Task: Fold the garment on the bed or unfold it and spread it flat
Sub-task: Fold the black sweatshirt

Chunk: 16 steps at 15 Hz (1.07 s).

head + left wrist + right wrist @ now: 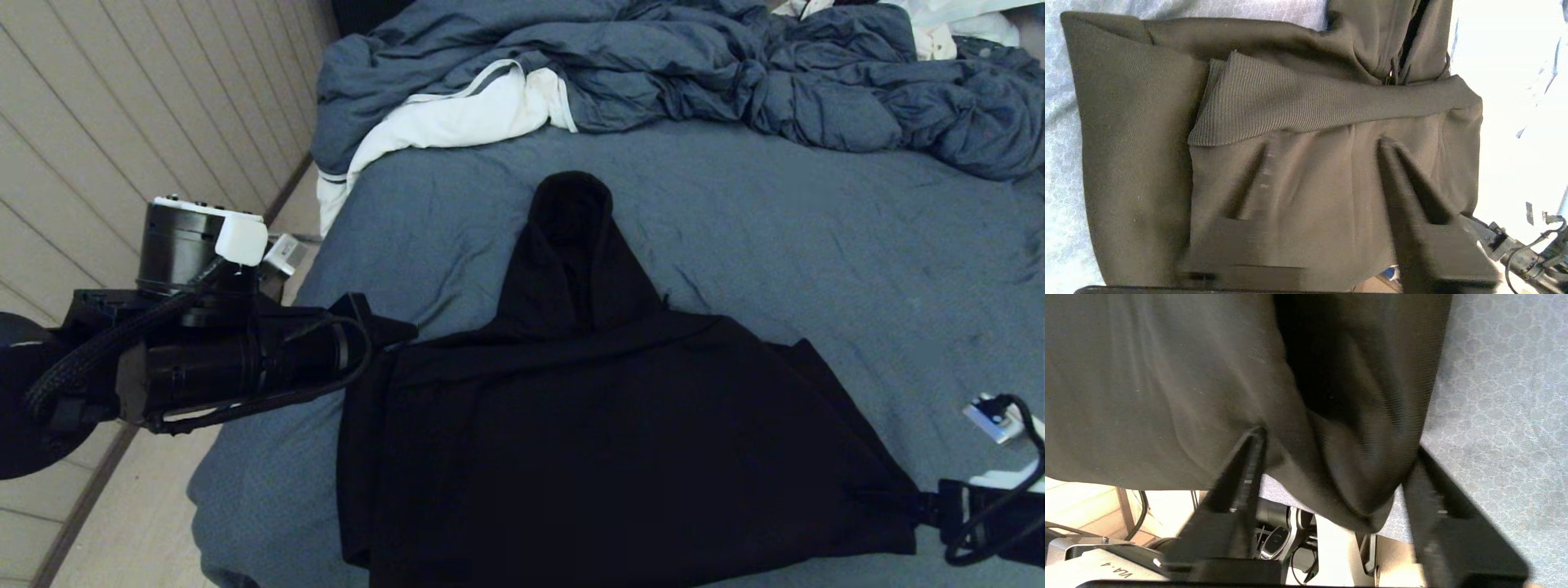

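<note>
The black garment [588, 425] lies on the blue-grey bed [816, 245], hood pointing away, body lying folded and fairly flat near the front edge. My left gripper [400, 333] sits at its left shoulder edge. In the left wrist view the left gripper [1327, 143] is open, fingers spread over the cloth just below a ribbed band [1290, 102] and the zipper [1392, 77]. My right gripper [918, 502] is at the garment's near right corner. Seen from the right wrist, the right gripper [1337, 445] stands open, with that drooping corner [1363, 477] between its fingers, which touch the cloth.
A rumpled blue-grey duvet [653, 73] fills the far end of the bed, with a white cloth [457, 114] at its left. The bed's left edge drops to a pale floor [122, 523]. Bare sheet lies to the right of the hood.
</note>
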Tool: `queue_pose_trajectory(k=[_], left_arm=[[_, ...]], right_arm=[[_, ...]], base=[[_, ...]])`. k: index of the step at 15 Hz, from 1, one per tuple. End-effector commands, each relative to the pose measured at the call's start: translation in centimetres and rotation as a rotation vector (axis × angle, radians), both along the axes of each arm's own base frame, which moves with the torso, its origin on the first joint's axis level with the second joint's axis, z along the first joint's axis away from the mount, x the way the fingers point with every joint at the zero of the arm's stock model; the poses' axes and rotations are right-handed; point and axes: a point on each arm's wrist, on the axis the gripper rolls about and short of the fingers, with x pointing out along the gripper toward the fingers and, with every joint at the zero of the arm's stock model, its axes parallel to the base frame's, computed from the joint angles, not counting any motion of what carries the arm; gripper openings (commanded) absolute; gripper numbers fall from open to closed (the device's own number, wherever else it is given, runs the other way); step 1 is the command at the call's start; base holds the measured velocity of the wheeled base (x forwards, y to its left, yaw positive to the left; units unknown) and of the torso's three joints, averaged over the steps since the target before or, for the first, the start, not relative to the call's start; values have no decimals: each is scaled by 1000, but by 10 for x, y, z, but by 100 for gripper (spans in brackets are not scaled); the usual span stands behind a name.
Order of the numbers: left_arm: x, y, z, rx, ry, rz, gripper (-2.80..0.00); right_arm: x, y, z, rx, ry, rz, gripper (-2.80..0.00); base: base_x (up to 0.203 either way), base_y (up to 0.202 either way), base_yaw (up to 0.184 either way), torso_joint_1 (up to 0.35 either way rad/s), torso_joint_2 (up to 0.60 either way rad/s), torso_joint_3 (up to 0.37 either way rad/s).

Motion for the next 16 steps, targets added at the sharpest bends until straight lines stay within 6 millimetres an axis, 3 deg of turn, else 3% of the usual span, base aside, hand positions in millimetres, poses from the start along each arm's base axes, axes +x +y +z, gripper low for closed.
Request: queue_pose_trajectory(k=[1,3,5,8,10,12,14,15,16], left_arm=[[-2,1,2,-8,-4,5,-280],[-5,5,3,-10,-8,9,-280],[-9,7,10,-22,-30,11,-280],[-7,9,22,-41,-68,21,-280],[2,10,44,-59,-106,36,-280],[11,9,65,-61,-112,51,-280],[26,10,60,-37,-77,72,-280],[30,9,56,-29,-65,76,-280],[34,8,54,-25,-62,77,-280]], right_arm=[[0,0,1,1,-6,4,0],[-3,1,9,-17,-41,-1,0],[-11,5,33,-59,-139,-21,0],[-16,8,95,-97,-318,-69,0],[-9,6,133,-102,-390,-78,0],[20,7,154,-57,-390,-28,0],[64,16,160,-32,-349,4,0],[89,25,160,-49,-330,2,-274],[113,36,162,-80,-324,-6,-280]], base=[[0,0,0,0,0,0],[0,0,0,0,0,0],[0,0,0,0,0,0],[0,0,0,0,0,0],[0,0,0,0,0,0],[0,0,0,0,0,0],[0,0,0,0,0,0],[0,0,0,0,0,0],[0,0,0,0,0,0]])
